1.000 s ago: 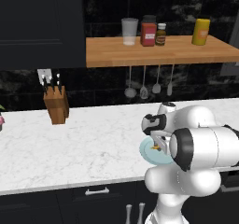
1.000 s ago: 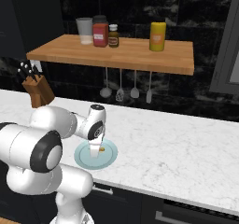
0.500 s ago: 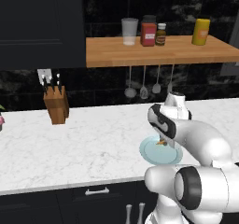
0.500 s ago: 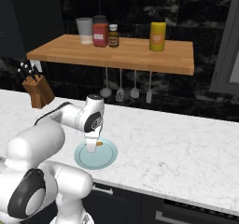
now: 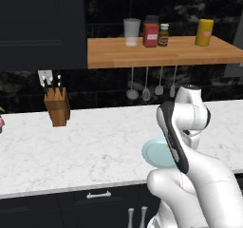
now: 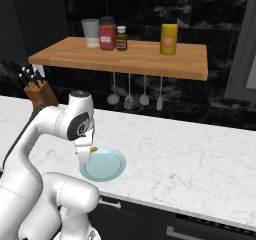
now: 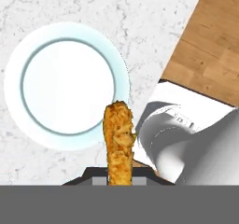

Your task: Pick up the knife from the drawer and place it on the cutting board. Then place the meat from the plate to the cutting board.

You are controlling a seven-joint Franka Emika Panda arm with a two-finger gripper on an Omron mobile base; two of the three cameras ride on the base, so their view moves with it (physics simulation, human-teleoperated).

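Observation:
My gripper (image 7: 119, 174) is shut on the meat (image 7: 119, 139), an orange-brown crusted strip that stands up between the fingers. It hangs just above the near rim of the round pale blue-green plate (image 7: 65, 83), which is bare. In the right base view the gripper (image 6: 84, 157) points down over the left side of the plate (image 6: 107, 165), with the meat (image 6: 93, 148) showing as a small orange spot at its side. In the left base view my forearm covers the right part of the plate (image 5: 153, 154). The knife and the cutting board are out of view.
The plate lies near the front edge of the white marble counter (image 6: 190, 159). A wooden block (image 5: 57, 107) with dark handles stands at the back left. Jars and a cup sit on the wall shelf (image 5: 156, 51), with utensils hanging under it. Closed drawer fronts (image 5: 98, 194) run below.
The fingers closed on the meat on the plate. The hand has since risen a little with it, and the arm has swung into a new pose.

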